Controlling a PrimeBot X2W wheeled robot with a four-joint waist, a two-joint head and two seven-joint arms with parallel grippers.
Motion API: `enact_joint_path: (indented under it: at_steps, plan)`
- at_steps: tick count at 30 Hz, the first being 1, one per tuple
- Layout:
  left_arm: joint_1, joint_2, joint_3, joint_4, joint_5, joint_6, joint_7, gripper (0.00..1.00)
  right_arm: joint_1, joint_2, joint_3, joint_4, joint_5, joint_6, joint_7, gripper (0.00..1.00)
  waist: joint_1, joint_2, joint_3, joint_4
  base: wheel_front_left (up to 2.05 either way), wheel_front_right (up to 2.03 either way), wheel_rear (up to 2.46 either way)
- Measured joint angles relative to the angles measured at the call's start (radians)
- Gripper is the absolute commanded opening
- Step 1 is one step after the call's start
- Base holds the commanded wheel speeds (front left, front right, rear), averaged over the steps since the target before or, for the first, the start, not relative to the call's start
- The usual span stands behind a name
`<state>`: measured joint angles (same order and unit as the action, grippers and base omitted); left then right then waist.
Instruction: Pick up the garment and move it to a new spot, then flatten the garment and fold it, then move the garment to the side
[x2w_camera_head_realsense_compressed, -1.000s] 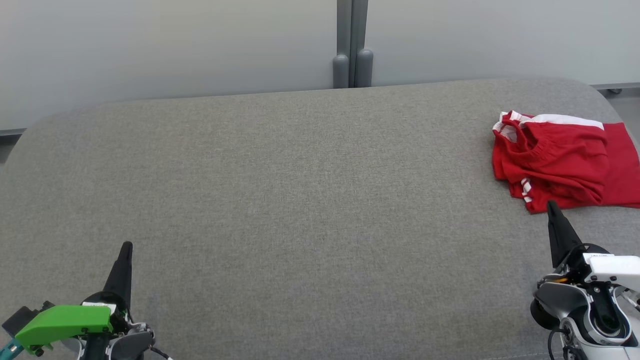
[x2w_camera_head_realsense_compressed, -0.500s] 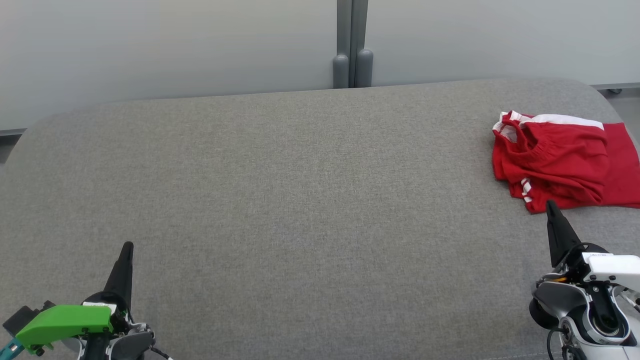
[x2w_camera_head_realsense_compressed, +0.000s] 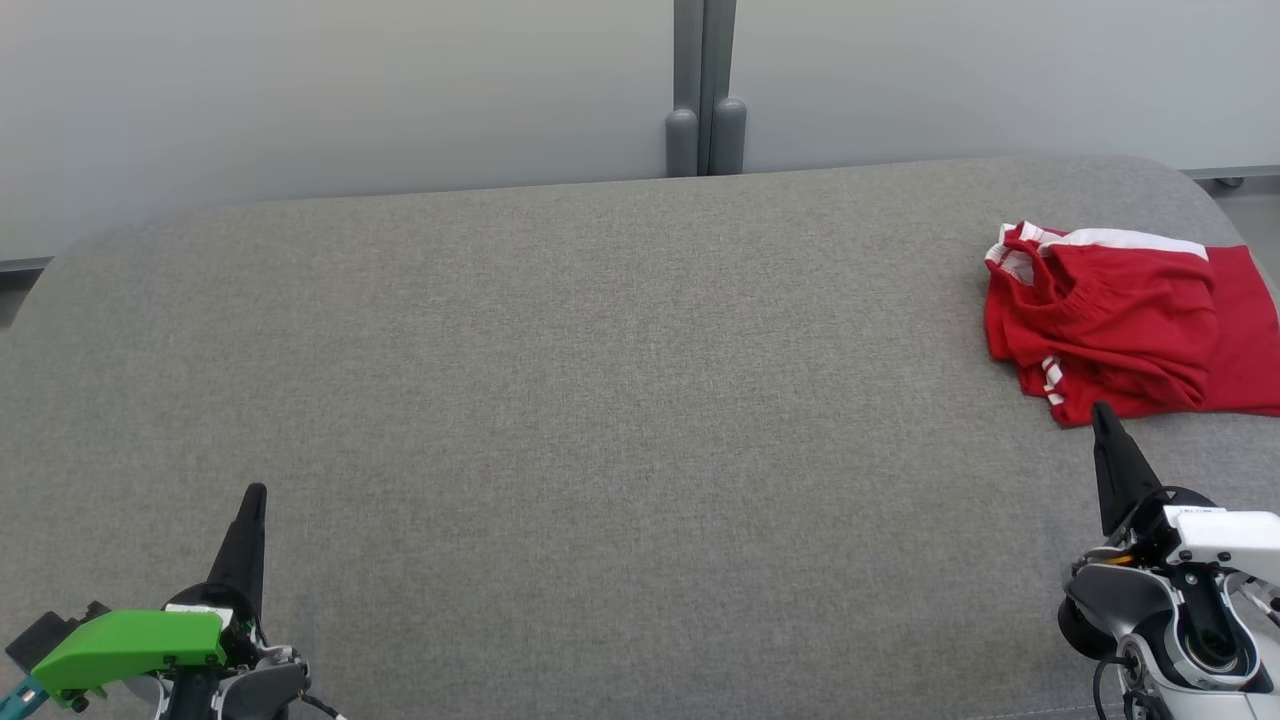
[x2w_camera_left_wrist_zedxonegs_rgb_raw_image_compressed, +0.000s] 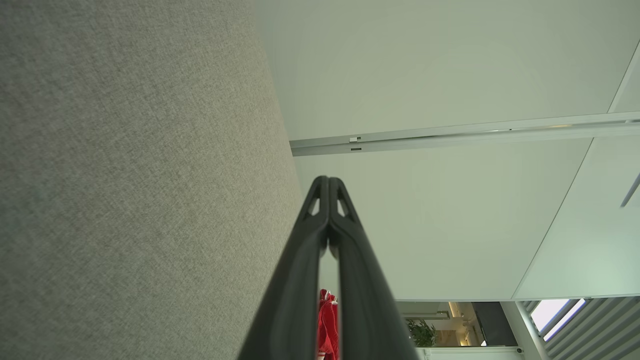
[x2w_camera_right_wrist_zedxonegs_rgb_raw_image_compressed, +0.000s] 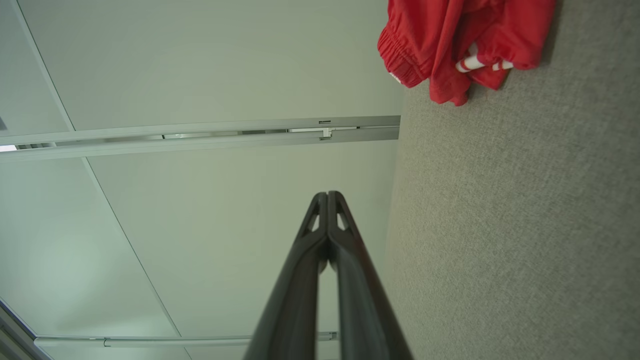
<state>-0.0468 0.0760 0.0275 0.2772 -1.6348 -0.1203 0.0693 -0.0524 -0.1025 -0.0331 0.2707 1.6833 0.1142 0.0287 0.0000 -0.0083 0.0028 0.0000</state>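
Observation:
The garment (x2w_camera_head_realsense_compressed: 1125, 320) is a pair of red shorts with white stripes, lying folded and bunched at the far right of the grey padded table (x2w_camera_head_realsense_compressed: 600, 400). Its waistband end (x2w_camera_right_wrist_zedxonegs_rgb_raw_image_compressed: 450, 45) shows at the top of the right wrist view, and a red sliver of the garment (x2w_camera_left_wrist_zedxonegs_rgb_raw_image_compressed: 327, 325) peeks between the fingers in the left wrist view. My right gripper (x2w_camera_head_realsense_compressed: 1100, 410) is shut and empty, its tip just short of the garment's near edge. Low at the left, my left gripper (x2w_camera_head_realsense_compressed: 255, 492) is shut too, with nothing in it.
A pale wall with a grey vertical post (x2w_camera_head_realsense_compressed: 705, 90) runs behind the table. The table's rounded corners fall away at the far left and far right. Floor shows past the right corner (x2w_camera_head_realsense_compressed: 1250, 200).

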Motion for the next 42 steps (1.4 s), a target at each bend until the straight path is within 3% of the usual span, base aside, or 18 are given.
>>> enact_joint_path:
  at_steps: [42]
  plan:
    - [-0.007,-0.001,0.002,0.003,0.000,-0.002,0.000,0.00,-0.001,0.002,-0.006,0.006,0.000,0.000,0.005,0.00,0.0000,0.0000,0.000,0.000,0.00,0.00,0.00]
